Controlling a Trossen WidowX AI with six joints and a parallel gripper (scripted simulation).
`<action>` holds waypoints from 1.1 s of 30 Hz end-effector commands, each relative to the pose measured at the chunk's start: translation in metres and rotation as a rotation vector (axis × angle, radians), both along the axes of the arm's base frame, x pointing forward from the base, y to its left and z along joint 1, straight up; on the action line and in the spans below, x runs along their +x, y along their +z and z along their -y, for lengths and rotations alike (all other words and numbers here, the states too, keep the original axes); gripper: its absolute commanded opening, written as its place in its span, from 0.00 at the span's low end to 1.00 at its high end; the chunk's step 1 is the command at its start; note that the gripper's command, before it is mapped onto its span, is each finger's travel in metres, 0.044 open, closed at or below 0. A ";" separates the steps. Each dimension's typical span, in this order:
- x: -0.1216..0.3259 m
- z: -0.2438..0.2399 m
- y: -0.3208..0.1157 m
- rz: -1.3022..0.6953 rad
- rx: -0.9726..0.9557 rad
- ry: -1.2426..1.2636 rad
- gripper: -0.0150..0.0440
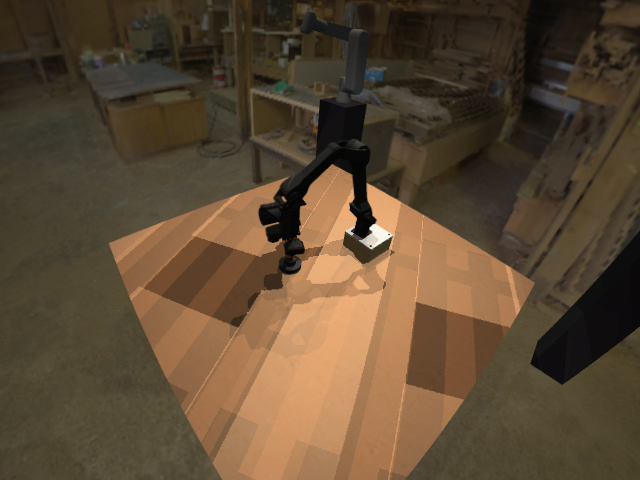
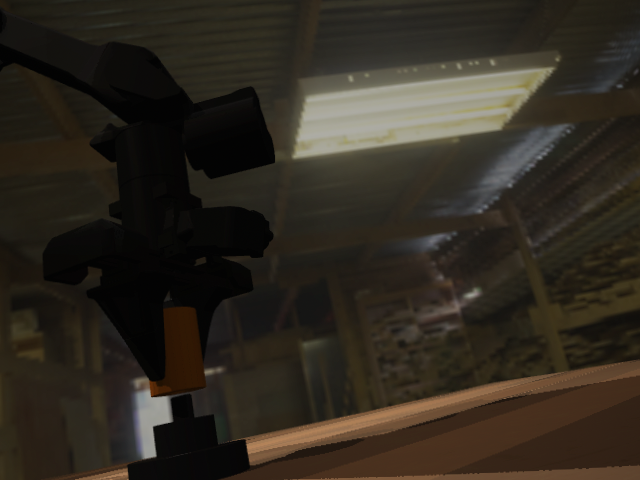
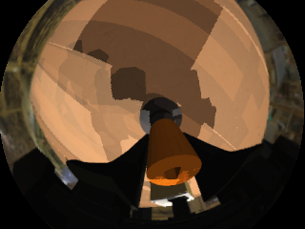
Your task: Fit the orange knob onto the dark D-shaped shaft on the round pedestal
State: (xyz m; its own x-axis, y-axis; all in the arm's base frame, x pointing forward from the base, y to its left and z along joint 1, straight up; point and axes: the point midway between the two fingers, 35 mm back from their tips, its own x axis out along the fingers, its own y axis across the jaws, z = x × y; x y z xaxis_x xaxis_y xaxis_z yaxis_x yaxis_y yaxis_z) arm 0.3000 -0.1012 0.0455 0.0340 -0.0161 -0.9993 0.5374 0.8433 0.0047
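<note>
The orange knob [image 2: 181, 346] [image 3: 169, 153] is upright between the fingers of my gripper [image 2: 180, 366] [image 3: 166, 136], which is shut on it. In the top view, my gripper [image 1: 292, 252] is directly over the round pedestal [image 1: 290, 266], and the knob is mostly hidden. In the exterior view, the dark shaft [image 2: 181, 409] rises from the pedestal [image 2: 188, 461], its visible top just below the knob's lower rim. The shaft is not visibly inside the knob; whether they touch is unclear. The pedestal [image 3: 161, 102] is partly covered by the knob in the wrist view. The shaft's flat side is not visible.
The white block [image 1: 379, 236] carries the arm's base behind and right of the pedestal in the top view. Patchy shadows fall on the wooden table top [image 1: 330, 356]. A dark beam [image 1: 584, 320] stands beyond the table's right edge.
</note>
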 end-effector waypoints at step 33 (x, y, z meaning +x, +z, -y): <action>0.002 0.001 0.002 0.005 0.001 -0.039 0.25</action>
State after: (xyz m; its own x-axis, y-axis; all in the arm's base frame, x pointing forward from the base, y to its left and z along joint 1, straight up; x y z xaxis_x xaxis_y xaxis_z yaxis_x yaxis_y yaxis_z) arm 0.3035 -0.1027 0.0447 0.0360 -0.0169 -0.9992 0.5473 0.8369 0.0056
